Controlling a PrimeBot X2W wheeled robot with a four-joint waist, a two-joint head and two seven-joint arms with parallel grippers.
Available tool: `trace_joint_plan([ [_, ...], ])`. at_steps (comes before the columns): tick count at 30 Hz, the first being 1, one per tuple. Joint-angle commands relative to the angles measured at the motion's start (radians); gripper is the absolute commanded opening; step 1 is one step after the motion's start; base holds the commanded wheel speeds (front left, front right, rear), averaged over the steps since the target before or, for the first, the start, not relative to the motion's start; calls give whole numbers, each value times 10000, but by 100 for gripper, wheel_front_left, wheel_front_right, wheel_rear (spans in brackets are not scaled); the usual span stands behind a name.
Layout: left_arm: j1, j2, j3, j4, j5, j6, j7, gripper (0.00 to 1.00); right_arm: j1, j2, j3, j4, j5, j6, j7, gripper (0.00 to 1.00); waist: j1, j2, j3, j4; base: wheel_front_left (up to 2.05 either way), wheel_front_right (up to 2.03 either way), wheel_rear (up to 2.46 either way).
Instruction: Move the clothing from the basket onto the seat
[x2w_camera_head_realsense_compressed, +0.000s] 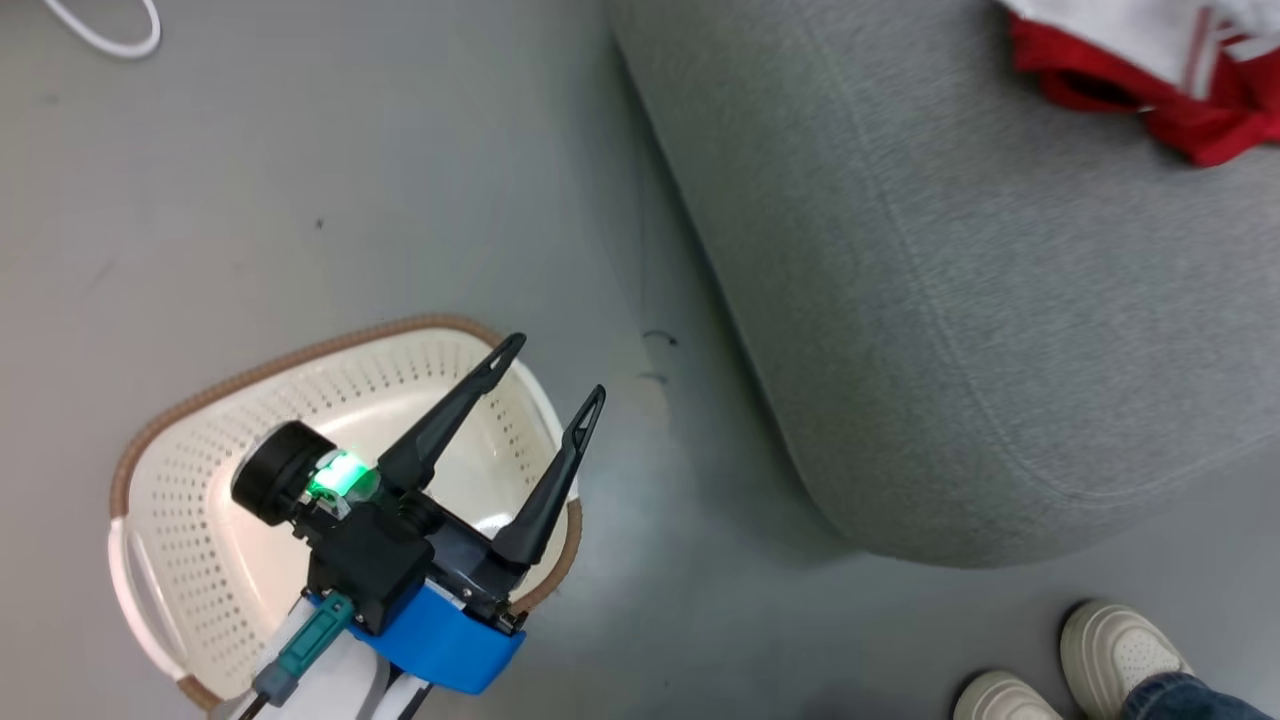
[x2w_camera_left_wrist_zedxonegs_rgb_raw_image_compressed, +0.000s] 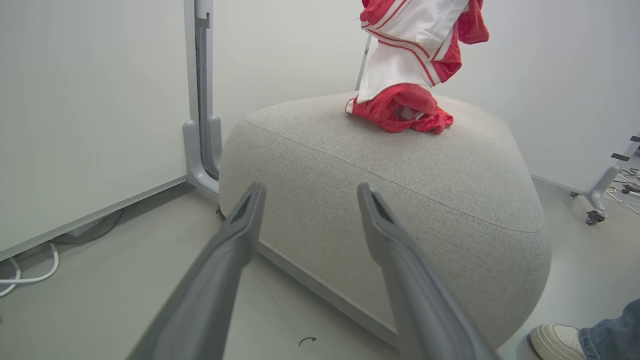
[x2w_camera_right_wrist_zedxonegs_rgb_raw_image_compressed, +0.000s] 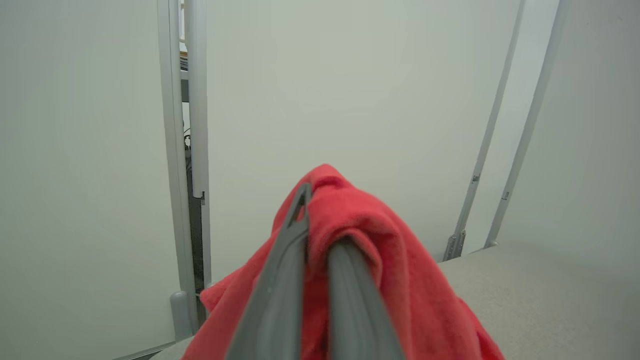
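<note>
- A grey floor (x2w_camera_head_realsense_compressed: 300, 200) and pale partition panels (x2w_camera_left_wrist_zedxonegs_rgb_raw_image_compressed: 90, 125) were seen all round, and the big grey seat (x2w_camera_left_wrist_zedxonegs_rgb_raw_image_compressed: 400, 165) was planted in the middle of it.
- The cream basket (x2w_camera_head_realsense_compressed: 190, 470) was found on the floor near the seat, not touching it. The left gripper (x2w_camera_head_realsense_compressed: 556, 366) was hung over it — fingers spread wide, nothing held between them.
- The right gripper (x2w_camera_right_wrist_zedxonegs_rgb_raw_image_compressed: 320, 225) was clamped tight on a fold of the red clothing (x2w_camera_right_wrist_zedxonegs_rgb_raw_image_compressed: 385, 225), and the cloth was draped over the right finger only.
- In the left wrist view the red-and-white cloth was seen hanging from above, its lower end bunched on the seat's top. Whether that heap was one garment or two could not be told.
- The clothing was judged light, limp and a touch slippery — no shape would be kept once it was released. A bunched fold was therefore reckoned the best place for a grip, not a single loose edge.
- A person's pale shoes (x2w_camera_head_realsense_compressed: 1110, 650) were noted just beside the seat's rounded corner.
</note>
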Motion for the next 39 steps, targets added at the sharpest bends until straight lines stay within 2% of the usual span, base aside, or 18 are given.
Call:
trace_joint_plan([
  [1,-249,101,31,-183,96,-10,-18,100,-264,-192,-312,72,31,5,-159,0,-2,0,699,386,0,0,0],
  [6,-446,331,-18,-677,261,-10,39,100,-148,-397,-1256,546,-235,5,-614,0,-2,0,1409,666,0,0,0],
  [12,-587,389,-5,-965,384,129,91,100,480,-101,-1660,1687,-1041,5,-997,0,-2,0,1789,892,0,0,0],
  [14,-578,411,-20,-920,390,142,79,100,603,-5,-1707,2105,-1314,4,-1049,48,-2,0,1802,957,0,0,0],
  [15,-584,411,-28,-894,382,142,74,100,672,62,-1660,2338,-1438,4,-982,96,-2,0,1796,988,0,0,0],
  [16,-594,396,-31,-868,373,152,66,100,742,161,-1595,2574,-1570,4,-825,100,-2,0,1775,1018,0,0,0],
  [22,-633,234,-126,-619,255,131,14,100,811,398,-1395,3313,-1816,5,-700,100,-2,0,1458,1121,0,0,0],
  [28,-681,-109,-260,-161,79,85,-25,100,1161,235,-1159,3715,-1923,5,-923,100,-2,0,703,1307,0,0,0],
  [33,-432,-541,-92,192,-71,68,-29,100,1824,293,-642,3694,-2162,5,-1234,100,-2,0,-127,1497,0,0,0],
  [39,103,-1031,363,782,-169,92,-31,100,3080,557,134,3044,-2305,4,-1630,100,-2,0,-1285,1698,0,0,0],
])
